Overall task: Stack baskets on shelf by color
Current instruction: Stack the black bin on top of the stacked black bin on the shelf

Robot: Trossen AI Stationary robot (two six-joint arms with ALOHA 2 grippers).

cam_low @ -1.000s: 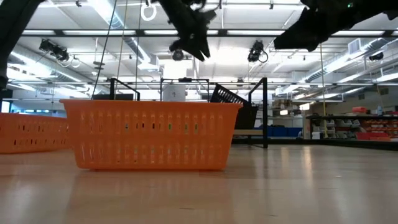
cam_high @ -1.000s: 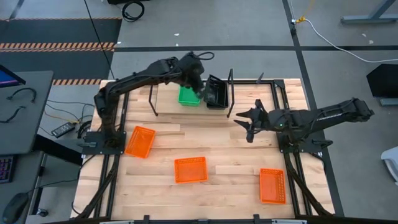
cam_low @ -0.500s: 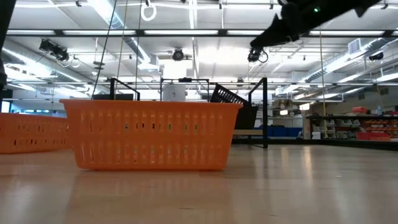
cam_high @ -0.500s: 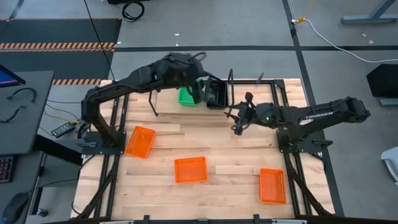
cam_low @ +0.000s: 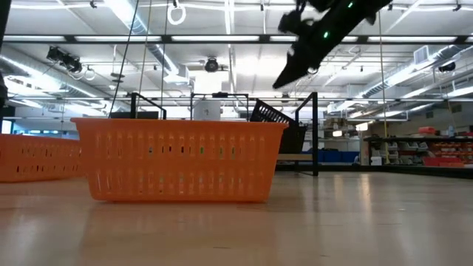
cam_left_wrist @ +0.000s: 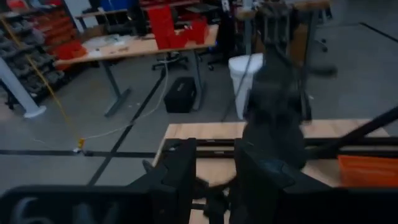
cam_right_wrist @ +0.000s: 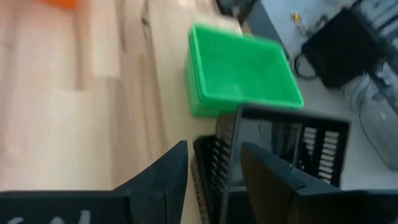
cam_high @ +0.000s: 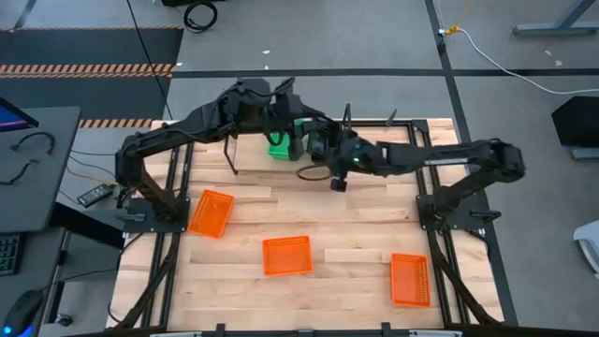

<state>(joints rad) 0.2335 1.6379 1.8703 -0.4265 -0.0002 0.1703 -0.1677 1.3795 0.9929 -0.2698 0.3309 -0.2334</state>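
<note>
A green basket (cam_high: 279,147) sits flat at the table's far side, between the shelf's black uprights (cam_high: 230,154). Right of it a black basket (cam_right_wrist: 283,149) is tipped up on one side; its tilt also shows in the low view (cam_low: 275,117). My right gripper (cam_right_wrist: 214,180) is open just above and in front of the black basket, whose near wall shows beyond the gap between the fingers. My left gripper (cam_left_wrist: 214,180) is open and holds nothing. It hangs high over the green basket and points toward the right arm. Three orange baskets lie on the near half of the table.
The orange baskets lie at the left (cam_high: 211,212), the middle (cam_high: 286,255) and the near right (cam_high: 410,279). A shelf upright (cam_high: 347,122) stands just right of the black basket. The two arms cross close together over the far middle of the table.
My left gripper has risen from beside the black basket. It has gone out of the top of the low view. My right gripper has swung from the table's right toward the far middle, up to the black basket. The baskets have stayed put.
</note>
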